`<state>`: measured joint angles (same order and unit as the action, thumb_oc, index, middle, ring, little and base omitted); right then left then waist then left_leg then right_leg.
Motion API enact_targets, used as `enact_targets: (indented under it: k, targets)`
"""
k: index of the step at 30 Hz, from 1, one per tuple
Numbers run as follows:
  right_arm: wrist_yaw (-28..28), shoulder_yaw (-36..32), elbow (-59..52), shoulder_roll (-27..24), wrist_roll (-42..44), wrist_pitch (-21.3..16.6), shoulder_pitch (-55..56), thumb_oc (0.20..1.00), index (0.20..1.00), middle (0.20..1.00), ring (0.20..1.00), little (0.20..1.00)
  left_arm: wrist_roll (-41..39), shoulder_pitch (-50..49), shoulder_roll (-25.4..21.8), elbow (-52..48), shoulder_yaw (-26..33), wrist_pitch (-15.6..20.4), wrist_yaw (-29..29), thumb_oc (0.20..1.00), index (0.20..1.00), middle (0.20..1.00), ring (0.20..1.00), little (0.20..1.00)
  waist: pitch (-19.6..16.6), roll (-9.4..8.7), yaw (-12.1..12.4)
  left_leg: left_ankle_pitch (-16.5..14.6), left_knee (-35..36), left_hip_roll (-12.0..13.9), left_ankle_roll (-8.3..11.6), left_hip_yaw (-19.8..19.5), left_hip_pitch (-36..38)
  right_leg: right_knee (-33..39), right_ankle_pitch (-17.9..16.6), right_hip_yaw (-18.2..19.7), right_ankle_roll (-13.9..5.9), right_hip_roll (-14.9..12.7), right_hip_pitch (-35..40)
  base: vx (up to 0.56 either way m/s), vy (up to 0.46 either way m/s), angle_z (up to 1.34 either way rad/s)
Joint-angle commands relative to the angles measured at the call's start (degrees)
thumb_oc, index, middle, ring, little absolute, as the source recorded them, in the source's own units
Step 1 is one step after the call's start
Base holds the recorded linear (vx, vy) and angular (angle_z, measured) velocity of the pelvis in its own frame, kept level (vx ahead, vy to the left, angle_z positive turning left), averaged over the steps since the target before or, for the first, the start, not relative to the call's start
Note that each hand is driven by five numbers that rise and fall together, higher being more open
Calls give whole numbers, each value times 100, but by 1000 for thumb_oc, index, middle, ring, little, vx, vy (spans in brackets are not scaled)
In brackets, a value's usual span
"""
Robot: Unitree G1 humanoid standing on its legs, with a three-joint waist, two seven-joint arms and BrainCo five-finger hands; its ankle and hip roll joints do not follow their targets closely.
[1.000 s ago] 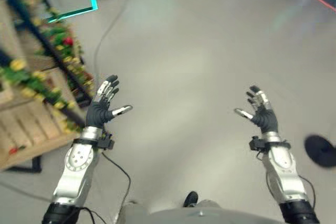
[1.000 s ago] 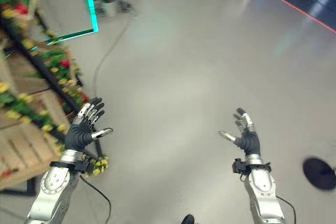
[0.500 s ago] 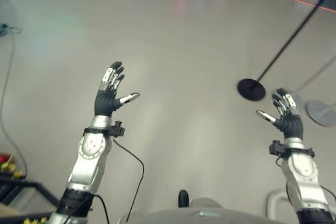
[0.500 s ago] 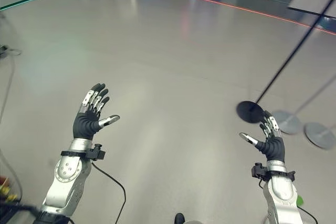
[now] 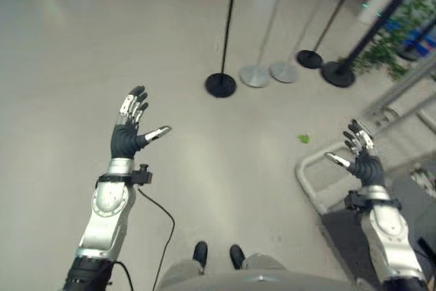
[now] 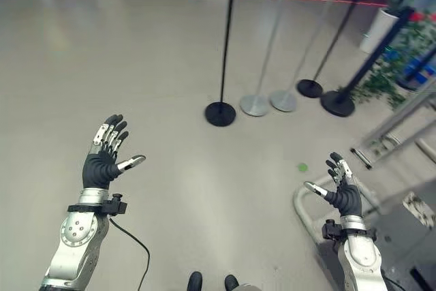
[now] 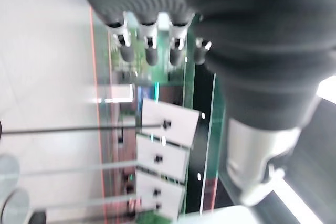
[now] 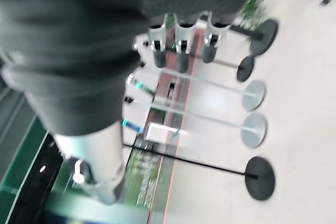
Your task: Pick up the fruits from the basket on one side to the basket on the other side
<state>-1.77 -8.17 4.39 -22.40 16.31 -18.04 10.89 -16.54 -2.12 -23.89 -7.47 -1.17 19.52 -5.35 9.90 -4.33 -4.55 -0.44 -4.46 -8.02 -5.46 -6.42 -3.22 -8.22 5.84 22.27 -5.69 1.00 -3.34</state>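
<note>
In the left eye view, the left hand [image 5: 128,135] and right hand [image 5: 362,158] were raised with fingers spread wide and nothing held, well short of the black stanchion base [image 5: 221,85], presumably for carrying clearance. Fruits and baskets could not be located. In the right eye view, a green scrap [image 6: 302,167] lay nearer the right hand.
</note>
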Motion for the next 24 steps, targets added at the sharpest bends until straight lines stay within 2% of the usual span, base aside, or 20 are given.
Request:
enact_targets:
  k: [1,2,3,4,5,6,7,8,10,11,12,13,14,16,17,18,19,21,23,24]
  targets:
    - [16,-283,-179,-295,-84,-159,-87,1000,1000,1000,1000,1000,54,-7,-72,-243,91,338,113,1000,1000,1000,1000,1000,-321,85,-42,-228,-187,260,497,0,-220,335,-202,-36,-171,426,328,-25,223,-84]
    - [-10,-325,-193,-282,-197,-144,-90,1000,1000,1000,1000,1000,25,24,-106,-288,-5,304,184,1000,1000,1000,1000,1000,-257,125,-108,-335,-156,289,429,342,-138,194,-250,-120,-343,311,90,-81,213,-91]
    - [-46,-318,-196,-265,-247,-138,-151,1000,1000,1000,1000,1000,-1,78,-129,-297,-68,286,201,1000,1000,1000,1000,1000,-200,129,-93,-381,-171,346,428,533,-128,168,-353,-353,-422,193,-124,-116,250,-140]
    - [-96,-282,-223,-235,-309,-148,-249,1000,1000,1000,1000,1000,-21,138,-160,-282,-118,274,216,1000,1000,1000,1000,1000,-142,168,30,-434,-189,473,460,783,-99,193,-391,-1059,-453,-96,-342,-101,85,-131]
    - [-100,-286,-224,-230,-313,-146,-256,1000,1000,1000,1000,1000,-21,153,-163,-274,-120,277,216,1000,1000,1000,1000,1000,-143,164,38,-416,-193,474,464,790,-122,196,-414,-1053,-454,-95,-364,-90,104,-215]
    - [-187,-120,-252,-171,-417,-172,-456,1000,1000,1000,1000,1000,-61,138,-208,-287,-96,248,216,1000,1000,1000,1000,1000,-107,290,328,-565,-212,774,547,1296,9,252,-351,-2989,-338,-844,-421,-50,71,-182]
    - [-192,-118,-250,-168,-422,-173,-464,1000,1000,1000,1000,1000,-62,143,-209,-285,-94,249,216,1000,1000,1000,1000,1000,-101,286,317,-546,-211,769,546,1288,-1,261,-369,-2999,-336,-849,-422,-76,141,-202]
    - [-161,-4,-205,-136,-453,-138,-546,1000,1000,1000,1000,1000,-103,69,-206,-274,-28,228,266,1000,1000,1000,1000,1000,-56,309,392,-618,-118,923,564,1803,212,255,-504,-3946,-338,-1288,-399,-69,84,-176]
    - [-132,34,-194,-105,-514,-101,-557,1000,1000,1000,1000,1000,-61,-18,-203,-304,18,217,305,1000,1000,1000,1000,1000,-49,277,364,-596,64,961,571,2093,373,246,-687,-4075,-430,-1460,-373,-49,51,-183]
    - [-134,36,-195,-104,-516,-99,-557,1000,1000,1000,1000,1000,-61,-19,-203,-303,20,217,306,1000,1000,1000,1000,1000,-39,275,378,-592,80,958,569,2109,396,243,-688,-4058,-433,-1459,-368,-32,-12,-106]
    - [-136,25,-192,-87,-517,-86,-569,1000,1000,1000,1000,1000,-61,-8,-186,-299,23,206,296,1000,1000,1000,1000,1000,-42,261,346,-553,145,957,561,2151,412,229,-786,-3985,-465,-1531,-422,-30,-84,-91]
    - [-166,0,-159,-83,-525,-66,-543,1000,1000,1000,1000,1000,-88,51,-156,-257,9,171,275,1000,1000,1000,1000,1000,-62,263,289,-537,231,992,583,2226,464,252,-990,-3892,-578,-1718,-424,-41,-86,-58]
    - [-167,-1,-160,-82,-524,-65,-547,1000,1000,1000,1000,1000,-88,56,-156,-254,10,173,275,1000,1000,1000,1000,1000,-68,253,295,-513,236,981,577,2236,445,269,-1019,-3882,-573,-1725,-443,-10,-164,-54]
    - [-288,131,-27,-109,-527,0,-720,1000,1000,1000,1000,1000,44,134,-213,-162,14,130,160,1000,1000,1000,1000,1000,-120,210,408,-531,289,1091,651,2628,528,424,-1316,-4515,-678,-2162,-314,21,-183,-48]
    - [-274,208,21,-84,-506,40,-760,1000,1000,1000,1000,1000,48,103,-216,-121,57,113,151,1000,1000,1000,1000,1000,-186,198,473,-636,325,1127,695,2669,603,537,-1189,-4692,-733,-2163,-145,59,-106,-103]
    - [-274,217,24,-82,-505,40,-760,1000,1000,1000,1000,1000,48,95,-219,-120,61,114,152,1000,1000,1000,1000,1000,-178,198,468,-645,325,1133,701,2668,623,554,-1186,-4700,-736,-2154,-116,99,-223,-163]
    - [-242,419,131,-69,-462,91,-914,1000,1000,1000,1000,1000,76,28,-186,-35,210,94,67,1000,1000,1000,1000,1000,-270,41,519,-647,294,1224,767,3059,690,758,-1306,-5041,-783,-2242,26,88,-310,-137]
    - [-195,461,13,-83,-452,141,-908,1000,1000,1000,1000,1000,54,58,-138,112,286,101,-25,1000,1000,1000,1000,1000,-287,-17,372,-695,30,1475,877,3193,670,649,-1120,-4676,-689,-2050,-61,168,-433,-115]
    - [-169,435,-45,-98,-404,136,-893,1000,1000,1000,1000,1000,35,106,-100,173,286,105,-70,1000,1000,1000,1000,1000,-274,-4,294,-741,-108,1607,921,3208,694,529,-1003,-4585,-629,-1962,-98,156,-340,-70]
    - [-151,399,-103,-147,-277,98,-861,1000,1000,1000,1000,1000,-22,210,-20,219,249,131,-128,1000,1000,1000,1000,1000,-209,76,93,-819,-388,1872,1012,3286,785,302,-758,-4499,-503,-1749,-134,161,-388,-11]
